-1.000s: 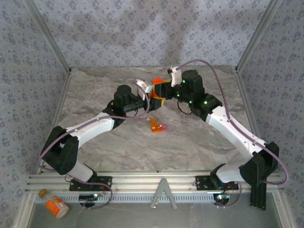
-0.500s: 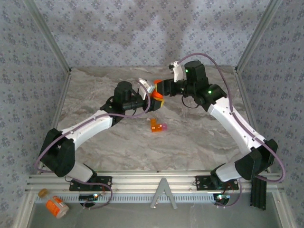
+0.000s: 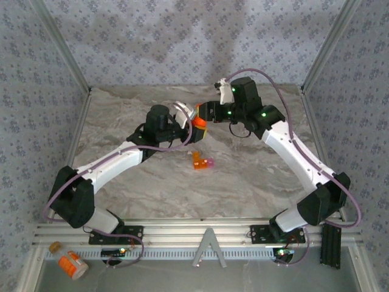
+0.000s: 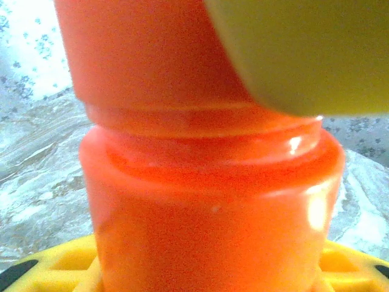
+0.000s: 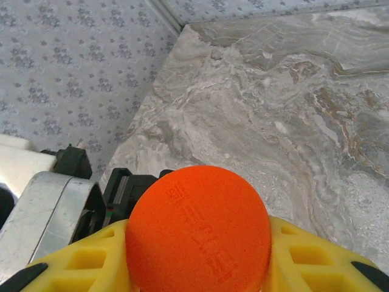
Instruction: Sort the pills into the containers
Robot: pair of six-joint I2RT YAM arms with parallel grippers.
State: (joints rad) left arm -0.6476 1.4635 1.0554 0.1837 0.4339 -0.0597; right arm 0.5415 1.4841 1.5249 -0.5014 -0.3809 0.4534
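The orange pill bottle [image 3: 199, 124] hangs above the table's back middle, held between both arms. My left gripper [image 3: 195, 130] is shut on its translucent body [image 4: 206, 207], with yellow fingers [image 4: 55, 267] at the base. My right gripper [image 3: 203, 113] is shut on its orange cap [image 5: 197, 234], with yellow fingers [image 5: 79, 267] on either side of it. In the left wrist view the cap [image 4: 152, 55] sits on the bottle's neck, and a right finger [image 4: 304, 55] presses against it. The tiny orange box with a pink end [image 3: 202, 162] lies on the table below. No loose pills are visible.
A clear bottle with an orange label [image 3: 73, 264] and a small orange cap [image 3: 55, 246] lie in the metal trough at the front left. Patterned walls enclose the marble table [image 3: 146, 188] on three sides.
The right arm's elbow has risen and its wrist has turned at the cap. The left gripper and bottle have barely moved.
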